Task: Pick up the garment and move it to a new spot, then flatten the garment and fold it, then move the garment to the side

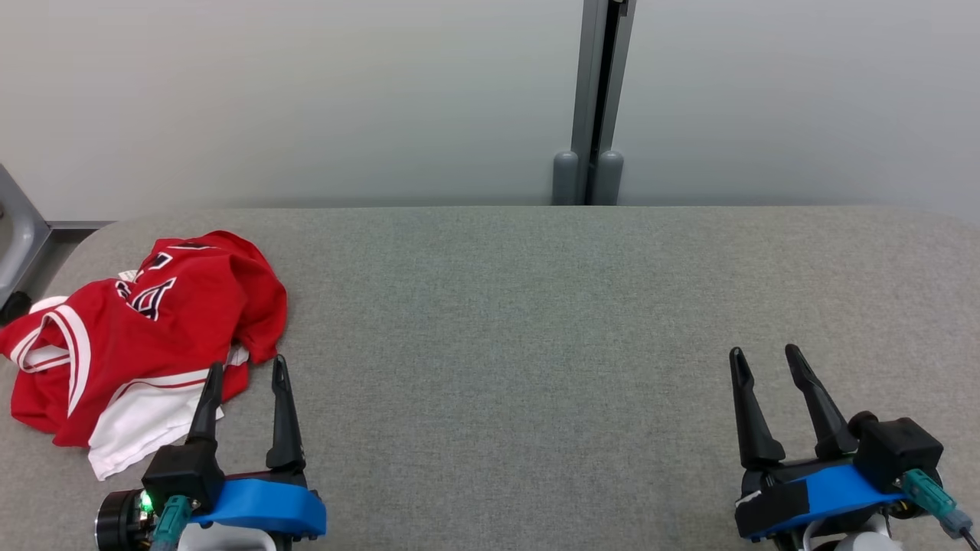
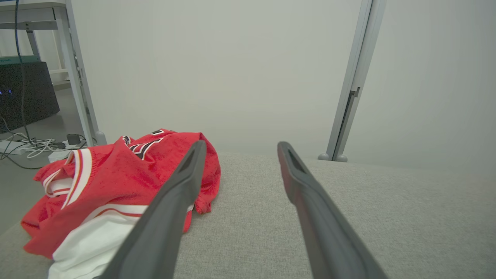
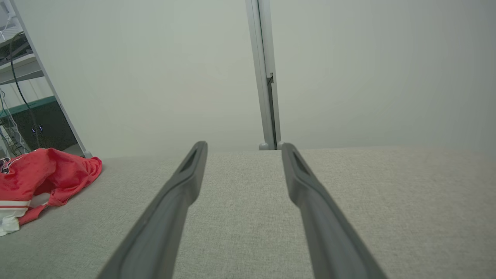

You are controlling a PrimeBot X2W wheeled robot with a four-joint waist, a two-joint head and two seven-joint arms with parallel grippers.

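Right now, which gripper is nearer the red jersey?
Left. The left gripper hangs open at the near right edge of the red jersey; the right gripper, also open, is far across the table from it.

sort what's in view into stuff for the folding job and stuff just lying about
For the job: red and white garment, grey table, left gripper, right gripper, both open.
Lying about: shelf frame, black box, floor cables, wall post.
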